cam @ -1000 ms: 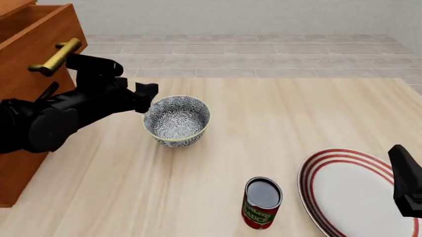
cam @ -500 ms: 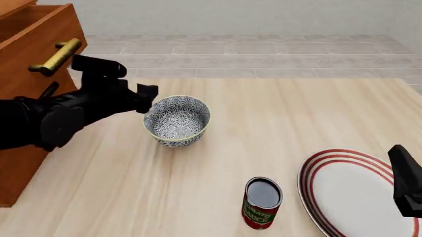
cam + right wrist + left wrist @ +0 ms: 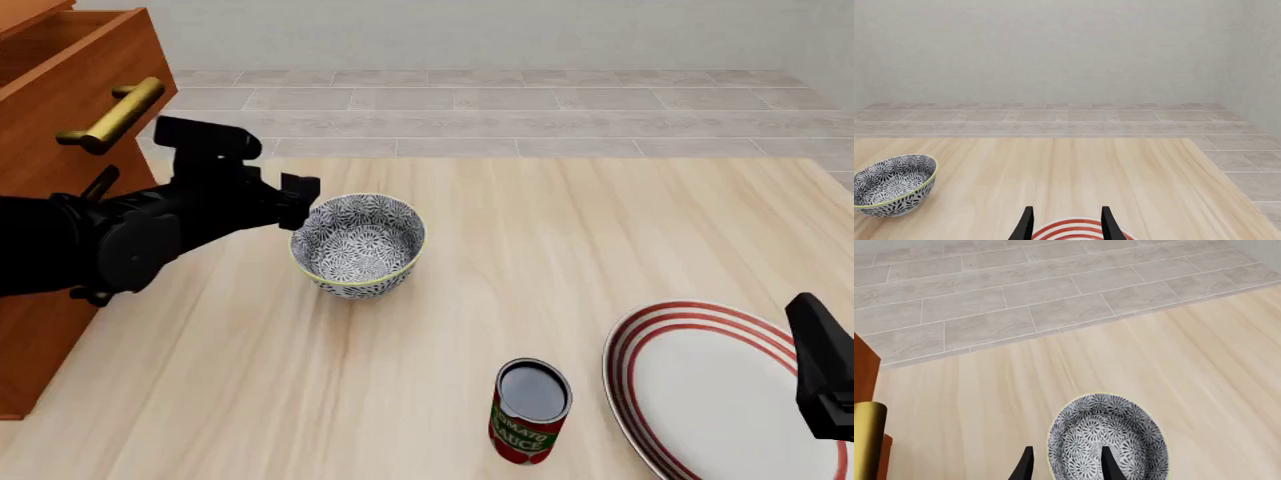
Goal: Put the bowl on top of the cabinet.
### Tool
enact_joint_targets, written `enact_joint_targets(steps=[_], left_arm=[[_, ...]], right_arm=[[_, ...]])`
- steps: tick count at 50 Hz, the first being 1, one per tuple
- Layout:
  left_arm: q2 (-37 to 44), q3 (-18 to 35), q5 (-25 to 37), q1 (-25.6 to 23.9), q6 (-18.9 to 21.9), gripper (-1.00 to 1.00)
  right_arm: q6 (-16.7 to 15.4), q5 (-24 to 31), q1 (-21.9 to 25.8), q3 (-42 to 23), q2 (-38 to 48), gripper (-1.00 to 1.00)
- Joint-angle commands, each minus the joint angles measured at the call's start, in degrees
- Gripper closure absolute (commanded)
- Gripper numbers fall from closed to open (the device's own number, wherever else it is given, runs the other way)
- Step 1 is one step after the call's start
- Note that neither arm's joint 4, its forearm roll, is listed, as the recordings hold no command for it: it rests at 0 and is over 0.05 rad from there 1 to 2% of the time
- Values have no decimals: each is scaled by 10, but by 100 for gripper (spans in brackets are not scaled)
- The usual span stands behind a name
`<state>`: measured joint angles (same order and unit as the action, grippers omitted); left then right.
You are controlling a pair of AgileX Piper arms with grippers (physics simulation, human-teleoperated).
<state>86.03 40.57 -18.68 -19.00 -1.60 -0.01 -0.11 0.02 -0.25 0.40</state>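
Left claw, fingers narrowly parted astride the floral bowl rim at its nine o'clock on the surface, should pinch squarely before lifting toward the cabinet.

A pale wood-grain tabletop fills the foreground, with grey tiled floor toward twelve o'clock meeting a plain pale wall.

Light is bright, even and diffuse across all three views, with no glare. Shadows are faint: a soft smudge lies on the worktop under the bowl and beside the can. Edges render crisp, without blur or visible distortion. The light perhaps comes from overhead.
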Motion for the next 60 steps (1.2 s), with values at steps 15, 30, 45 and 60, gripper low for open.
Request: enact_joint_targets(steps=[15, 30, 45, 60], left_arm=[[42, 15, -12, 4, 7, -100], [55, 25, -15, 12, 10, -100], [76, 29, -18, 13, 12, -100], [105, 41, -27, 15, 12, -100]], right_arm=[[0, 0, 0, 0, 0, -100], [0, 0, 0, 0, 0, -100], [0, 0, 0, 0, 0, -100], [0, 0, 0, 0, 0, -100]])
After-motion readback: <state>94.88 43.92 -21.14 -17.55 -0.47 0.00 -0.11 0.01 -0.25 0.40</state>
